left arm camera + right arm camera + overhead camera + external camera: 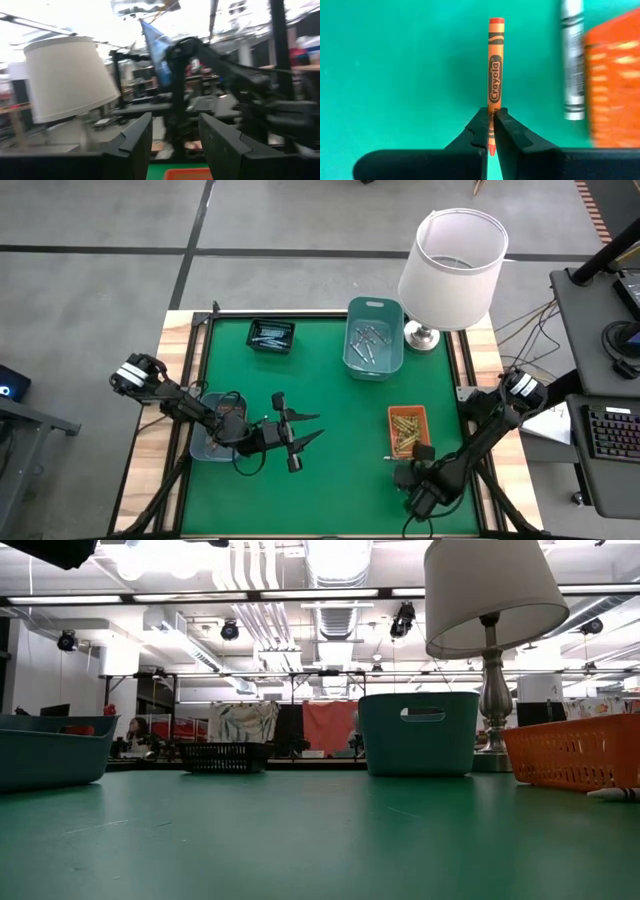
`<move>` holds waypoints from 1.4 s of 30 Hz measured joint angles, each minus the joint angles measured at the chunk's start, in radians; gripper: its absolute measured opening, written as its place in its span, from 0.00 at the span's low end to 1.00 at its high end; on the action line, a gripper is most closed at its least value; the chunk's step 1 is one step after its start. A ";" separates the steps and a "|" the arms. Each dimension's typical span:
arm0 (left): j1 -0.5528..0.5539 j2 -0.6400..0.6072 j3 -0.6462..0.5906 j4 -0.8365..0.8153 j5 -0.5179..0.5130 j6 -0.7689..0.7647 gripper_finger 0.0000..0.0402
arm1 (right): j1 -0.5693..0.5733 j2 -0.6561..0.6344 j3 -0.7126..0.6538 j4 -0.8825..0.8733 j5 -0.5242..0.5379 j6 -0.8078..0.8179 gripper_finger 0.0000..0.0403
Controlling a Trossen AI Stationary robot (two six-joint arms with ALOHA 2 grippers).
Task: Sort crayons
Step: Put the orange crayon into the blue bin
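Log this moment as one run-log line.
right gripper: shut on orange crayon | grey crayon: beside orange tray | left gripper: open, empty

A slim orange paper-wrapped crayon (494, 75) is pinched near one end between the closed right gripper (491, 131), pointing straight out ahead of it. A grey-white crayon (571, 60) lies parallel, off to its side.
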State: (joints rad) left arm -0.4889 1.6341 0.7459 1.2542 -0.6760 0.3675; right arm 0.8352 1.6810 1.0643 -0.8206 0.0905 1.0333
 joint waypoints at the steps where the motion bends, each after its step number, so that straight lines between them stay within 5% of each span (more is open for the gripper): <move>1: 0.000 0.000 0.000 -0.002 0.024 -0.007 0.36 | 0.005 -0.010 0.000 -0.002 0.024 0.003 0.03; 12: 0.001 0.000 0.000 -0.055 0.243 -0.016 0.36 | 0.015 -0.080 0.008 0.198 0.271 -0.031 0.03; 16: -0.001 0.000 0.000 -0.060 0.362 -0.011 0.36 | 0.011 -0.111 0.008 0.385 0.454 -0.158 0.03; 22: 0.000 0.000 -0.001 -0.080 0.380 -0.011 0.36 | -0.024 -0.131 0.008 0.738 0.626 -0.482 0.03; 29: 0.000 0.000 -0.001 -0.121 0.386 -0.020 0.36 | -0.105 -0.131 0.009 1.064 0.633 -0.810 0.03; 36: 0.001 0.001 -0.001 -0.119 0.460 -0.040 0.36 | -0.220 -0.127 0.009 1.094 0.507 -0.878 0.03; 42: 0.005 0.001 -0.001 -0.118 0.459 -0.038 0.36 | -0.266 -0.127 0.009 1.130 0.501 -0.971 0.03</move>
State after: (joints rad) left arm -0.4844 1.6348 0.7452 1.1362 -0.2169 0.3296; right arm 0.5690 1.5539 1.0729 0.3091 0.5917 0.0622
